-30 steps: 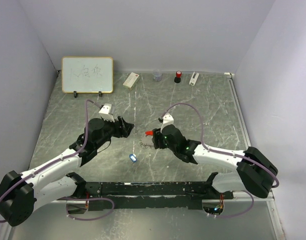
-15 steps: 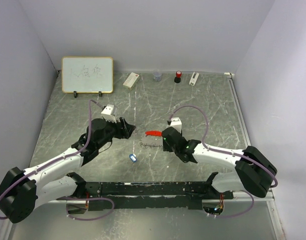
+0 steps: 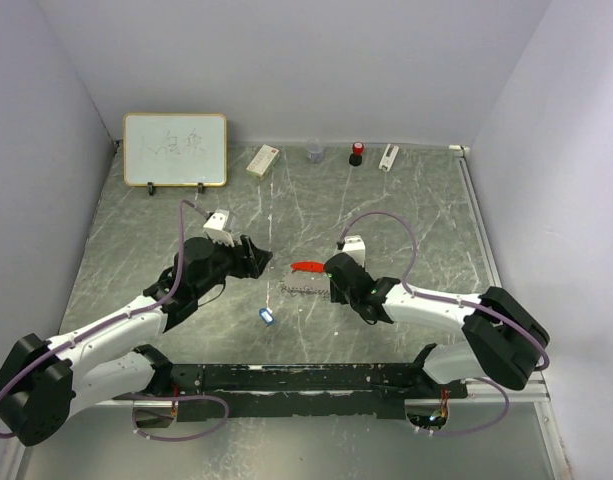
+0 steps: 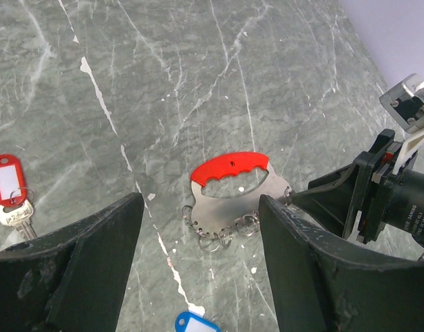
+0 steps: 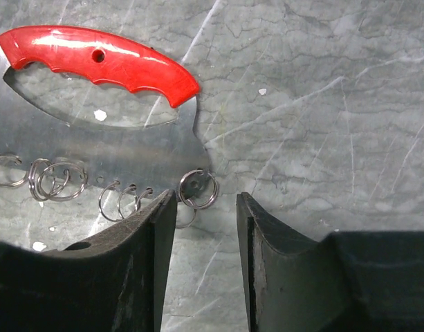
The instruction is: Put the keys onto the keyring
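Note:
The keyring (image 3: pixel 304 280) is a flat metal plate (image 4: pixel 229 207) with a red grip (image 5: pixel 94 54) and several wire rings along its lower edge, lying on the table between my arms. My right gripper (image 5: pixel 205 199) is open with a narrow gap at the plate's right corner, and one ring (image 5: pixel 198 188) lies just off its left fingertip. It sits at the plate's right end (image 3: pixel 332 284) in the top view. My left gripper (image 4: pixel 200 202) is wide open to the left of the plate. The red-tagged key (image 4: pixel 7 185) lies to the left and the blue-tagged key (image 3: pixel 267 316) nearer me.
A small whiteboard (image 3: pixel 175 149) stands at the back left. Along the back wall sit a white box (image 3: pixel 262 160), a clear cup (image 3: pixel 314 152), a red-capped item (image 3: pixel 356 153) and a white stick (image 3: pixel 388 157). Walls close off the left, right and back.
My right gripper moved to the right and down to the keyring's right end, leaving most of the plate showing, and its jaws have narrowed. The left arm shifted only slightly.

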Robot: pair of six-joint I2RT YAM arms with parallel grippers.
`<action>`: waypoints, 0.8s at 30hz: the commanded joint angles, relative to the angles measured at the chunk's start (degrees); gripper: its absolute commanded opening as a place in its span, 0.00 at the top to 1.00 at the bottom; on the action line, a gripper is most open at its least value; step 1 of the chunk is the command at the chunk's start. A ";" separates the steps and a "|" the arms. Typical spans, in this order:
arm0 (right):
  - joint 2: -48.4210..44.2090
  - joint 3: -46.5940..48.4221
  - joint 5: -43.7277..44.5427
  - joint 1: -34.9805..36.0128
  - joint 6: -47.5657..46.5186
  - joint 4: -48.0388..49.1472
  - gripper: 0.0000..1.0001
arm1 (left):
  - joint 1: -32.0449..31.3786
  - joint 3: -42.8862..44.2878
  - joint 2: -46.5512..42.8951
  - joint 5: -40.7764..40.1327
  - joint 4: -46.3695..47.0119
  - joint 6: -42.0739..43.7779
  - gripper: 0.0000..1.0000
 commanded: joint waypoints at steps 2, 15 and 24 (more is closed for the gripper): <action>-2.88 -0.12 -0.68 -0.25 -0.42 1.38 0.60 | -0.45 0.05 -0.08 0.43 1.96 -0.07 0.22; -6.51 -0.46 -1.05 -0.23 -1.75 0.07 0.61 | -2.54 2.20 2.10 2.46 1.49 1.48 0.22; -6.54 -2.25 -7.43 -0.17 -6.10 1.39 0.65 | -5.83 3.65 5.34 0.44 2.05 1.33 0.22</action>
